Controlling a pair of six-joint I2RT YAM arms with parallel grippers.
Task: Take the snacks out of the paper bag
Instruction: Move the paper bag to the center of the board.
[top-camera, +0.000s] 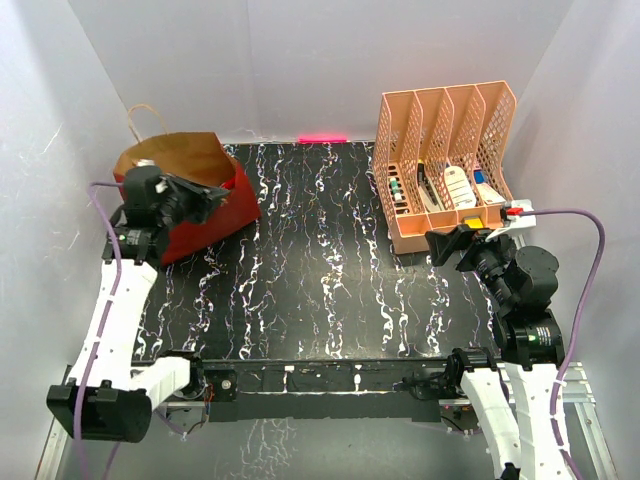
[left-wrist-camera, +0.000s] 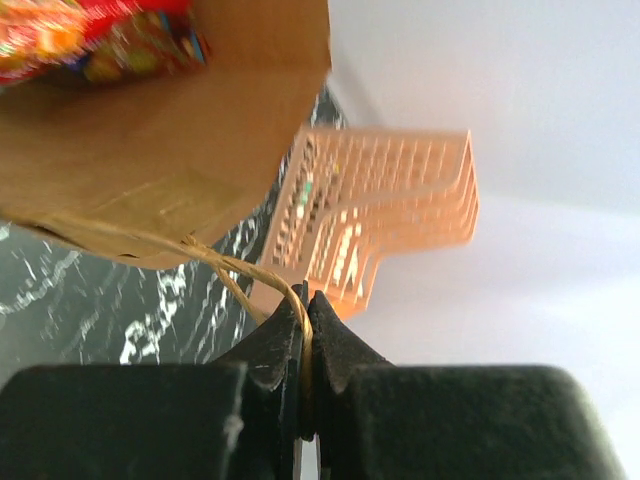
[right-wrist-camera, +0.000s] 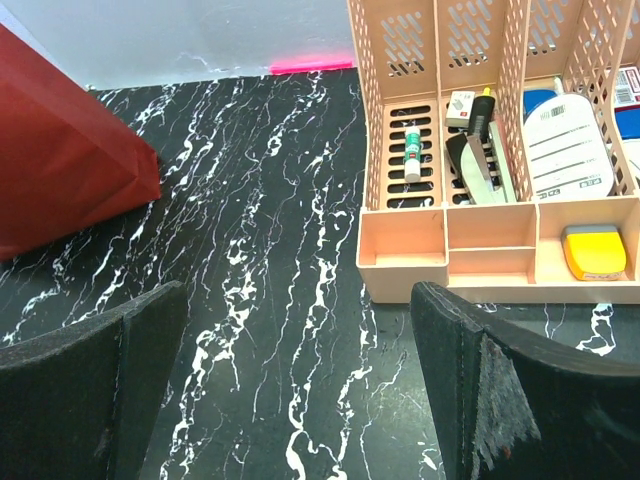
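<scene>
The dark red paper bag (top-camera: 210, 215) lies tilted at the back left of the table, its brown kraft inside (top-camera: 180, 160) facing up. My left gripper (top-camera: 200, 195) is shut on the bag's near cord handle (left-wrist-camera: 255, 275) at the mouth. In the left wrist view the red crinkly snack bag (left-wrist-camera: 85, 35) shows inside the kraft opening (left-wrist-camera: 170, 150). The other handle (top-camera: 140, 120) sticks up behind. My right gripper (right-wrist-camera: 300, 390) is open and empty, high over the table in front of the peach rack. The small candy packets are hidden.
The peach mesh file rack (top-camera: 445, 165) with pens and small items stands at the back right, close to my right gripper; it also shows in the right wrist view (right-wrist-camera: 480, 150). A pink strip (top-camera: 322, 138) lies at the table's back edge. White walls enclose the black marbled table (top-camera: 320, 270).
</scene>
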